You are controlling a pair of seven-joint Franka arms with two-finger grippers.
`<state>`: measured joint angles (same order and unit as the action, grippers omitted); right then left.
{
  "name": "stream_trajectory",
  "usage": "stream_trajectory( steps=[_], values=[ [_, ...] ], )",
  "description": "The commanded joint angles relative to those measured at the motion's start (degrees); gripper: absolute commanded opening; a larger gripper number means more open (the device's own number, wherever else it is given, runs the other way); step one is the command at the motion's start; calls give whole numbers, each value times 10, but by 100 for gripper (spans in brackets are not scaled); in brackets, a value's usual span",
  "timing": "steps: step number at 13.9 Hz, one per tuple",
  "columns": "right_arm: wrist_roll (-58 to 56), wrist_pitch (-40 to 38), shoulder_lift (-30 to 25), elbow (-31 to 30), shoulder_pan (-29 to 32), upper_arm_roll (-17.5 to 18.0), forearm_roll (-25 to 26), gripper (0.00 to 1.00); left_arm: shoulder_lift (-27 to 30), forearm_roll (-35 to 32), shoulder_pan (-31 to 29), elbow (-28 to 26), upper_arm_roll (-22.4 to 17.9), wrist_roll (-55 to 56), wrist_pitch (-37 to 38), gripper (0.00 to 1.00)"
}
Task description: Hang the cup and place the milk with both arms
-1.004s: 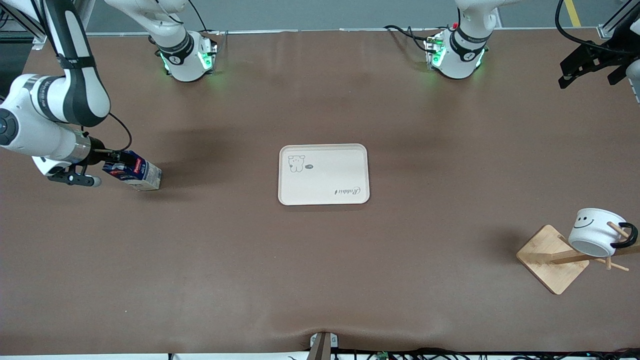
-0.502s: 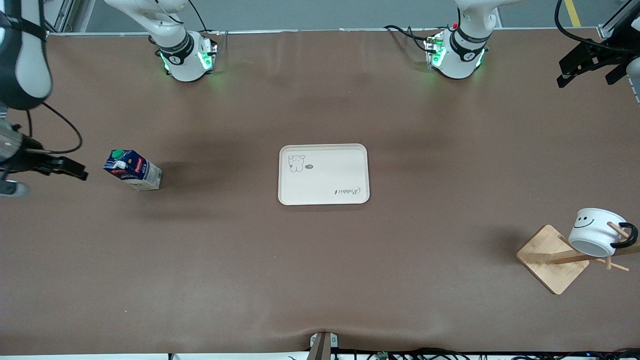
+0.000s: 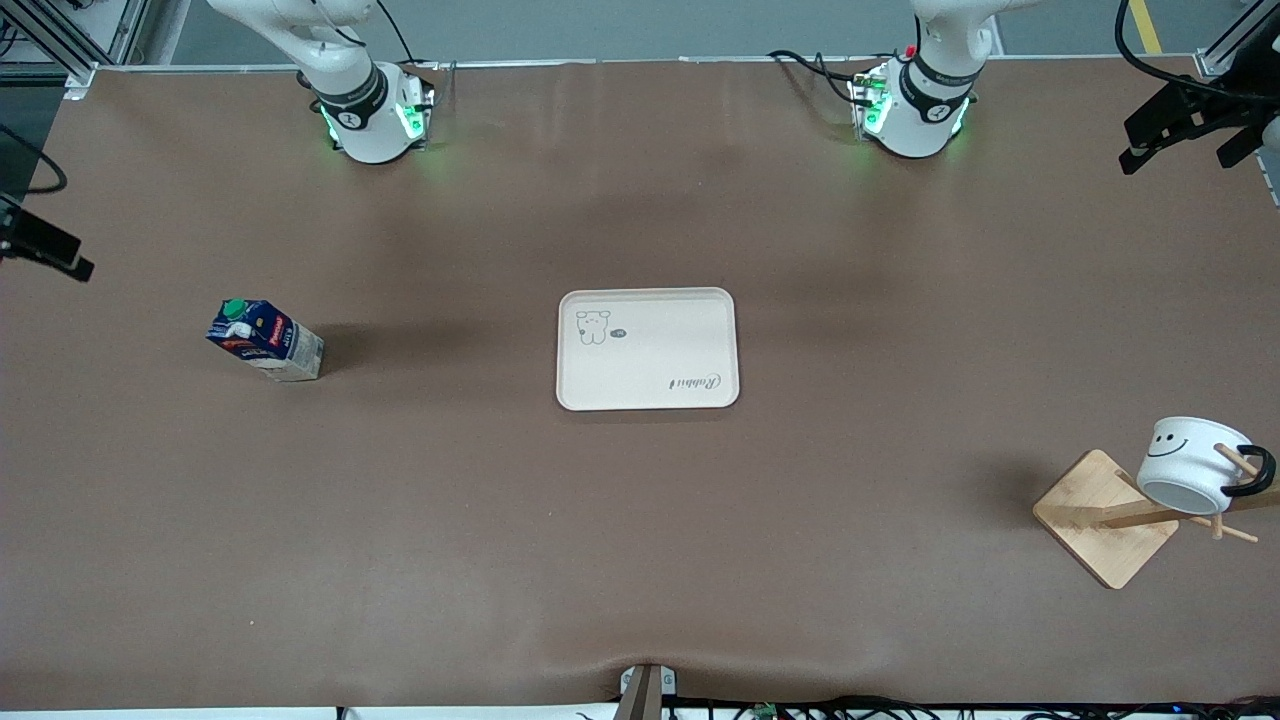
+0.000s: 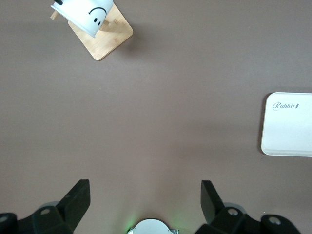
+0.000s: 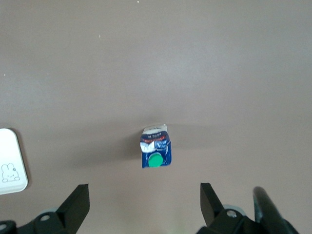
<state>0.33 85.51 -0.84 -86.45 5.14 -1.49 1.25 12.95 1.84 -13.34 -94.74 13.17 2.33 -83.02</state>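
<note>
While both arms hang back at the edges, the 2 jobs look settled, so let's sweep across from the right arm's end. Right end effector (image 3: 45, 250) first: it sits high at the very edge of the front view, over the rim of the surface (image 3: 640, 560), and its wrist view shows the 2 fingers (image 5: 73, 207) spread wide with nothing between them. That reads as a let-go, because the milk (image 3: 265, 340) stands on its own, upright on the surface, green cap up. From the wrist view the carton lies straight below the open fingers, well apart from them. Next, the tray (image 3: 648, 400) in the middle, holding nothing; the milk stands well clear of it, toward the right arm's end. Whether the tray was meant as the milk's spot, I can't say.

Moving on, the cup (image 3: 1195, 465) hangs by its black handle on a peg of the wooden rack (image 3: 1100, 520), smiley face out, tilted mouth-down, nearer the front camera than the tray. Last, the left end effector (image 3: 1190, 125), up over the surface's edge at its own end, fingers (image 4: 75, 202) apart and empty, the cup well away from it. The left arm appears to be waiting; the right arm is still moving.
</note>
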Motion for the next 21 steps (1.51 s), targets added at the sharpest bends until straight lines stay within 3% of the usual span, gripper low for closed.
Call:
stream_trajectory(
  steps=[1,9,21],
  values=[
    [0,72,-93,-130,-4,1,13,100,1,12,-5,7,-1,-6,8,100],
    [-2,36,-47,-25,-4,0,19,100,1,11,-5,12,-1,-8,11,100],
    [3,31,-41,-27,-2,-2,17,100,1,9,-2,30,4,-4,28,100]
  ],
)
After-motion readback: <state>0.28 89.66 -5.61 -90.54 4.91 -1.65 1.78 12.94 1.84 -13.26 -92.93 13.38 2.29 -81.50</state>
